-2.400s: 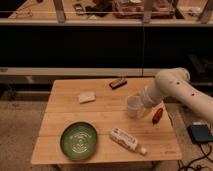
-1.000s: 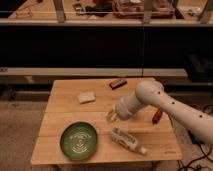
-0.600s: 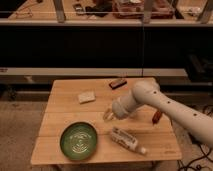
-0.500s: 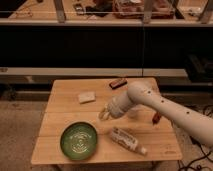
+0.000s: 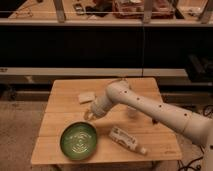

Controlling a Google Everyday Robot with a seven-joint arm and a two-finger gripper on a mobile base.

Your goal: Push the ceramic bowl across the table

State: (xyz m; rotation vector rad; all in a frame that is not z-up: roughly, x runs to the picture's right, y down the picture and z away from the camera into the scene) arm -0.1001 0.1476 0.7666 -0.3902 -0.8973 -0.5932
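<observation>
The ceramic bowl [image 5: 79,140] is a wide green dish with a pale pattern at its centre. It sits near the front left edge of the light wooden slatted table [image 5: 60,108]. My white arm reaches in from the right across the table. My gripper [image 5: 90,115] hangs just behind and to the right of the bowl, a little above the tabletop, close to the bowl's far rim.
A pale rectangular sponge-like block [image 5: 86,96] lies at the table's back left. A white tube-shaped bottle [image 5: 126,140] lies on its side right of the bowl. A translucent cup [image 5: 132,111] is partly hidden behind my arm. Dark shelving stands behind the table.
My arm has swung left across the table and lowered, bringing the gripper from beside the cup to just behind the bowl. The bowl has not moved.
</observation>
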